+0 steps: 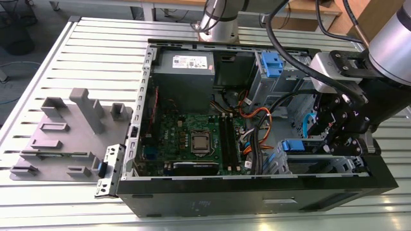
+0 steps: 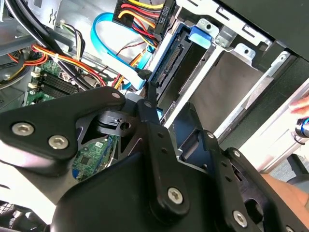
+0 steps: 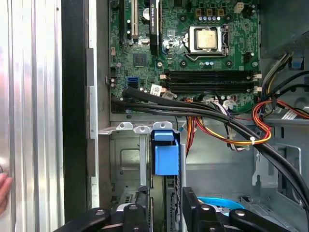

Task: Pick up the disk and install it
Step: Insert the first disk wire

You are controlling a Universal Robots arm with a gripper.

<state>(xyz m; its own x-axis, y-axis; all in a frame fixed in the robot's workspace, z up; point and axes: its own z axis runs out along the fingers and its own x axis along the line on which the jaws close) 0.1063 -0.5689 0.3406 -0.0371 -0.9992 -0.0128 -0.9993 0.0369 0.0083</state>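
The disk stands on edge in a slot of the metal drive cage inside the open computer case, its blue carrier tab toward the motherboard. In the second wrist view the disk shows its connector edge and blue frame. My gripper straddles the disk's far end, a black finger on each side, not shut on it. In the exterior view the disk's blue tab sits low in the case toward that view's right, with my gripper just beyond it.
Black and coloured cables run past the cage over the motherboard. A second blue carrier and the grey power supply sit at the case's far end. A grey fixture lies outside. A hand shows near the case.
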